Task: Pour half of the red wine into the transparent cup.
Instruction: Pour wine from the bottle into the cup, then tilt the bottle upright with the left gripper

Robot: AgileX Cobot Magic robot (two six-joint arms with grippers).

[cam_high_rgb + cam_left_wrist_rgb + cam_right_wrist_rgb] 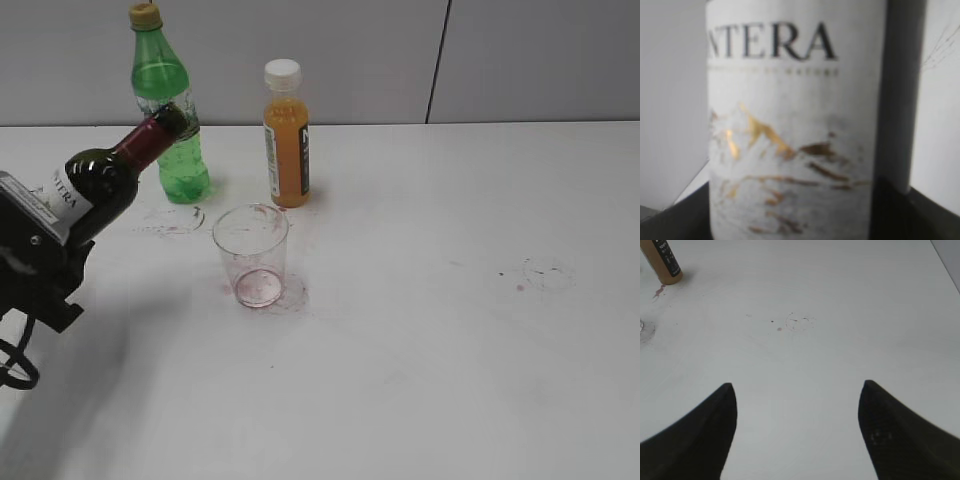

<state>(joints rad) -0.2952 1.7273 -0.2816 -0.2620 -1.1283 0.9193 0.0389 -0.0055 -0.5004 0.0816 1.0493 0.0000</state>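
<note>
Exterior view: the left gripper (40,250), partly cut off at the table's left edge, clamped the red wine bottle (105,180) tilted, neck slanting upward, the transparent cup (251,255) standing mid-table; liquid level unreadable.

Left wrist view: only the blurred bottle label (795,125) showed.

Right wrist view: the right gripper (797,390) hung spread wide, empty, over the white table (840,315).

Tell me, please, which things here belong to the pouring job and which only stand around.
For the job:
wine bottle, held tilted in the left pincer
transparent cup, upright, stained red inside

Only standing around:
green plastic bottle
orange juice bottle
</note>
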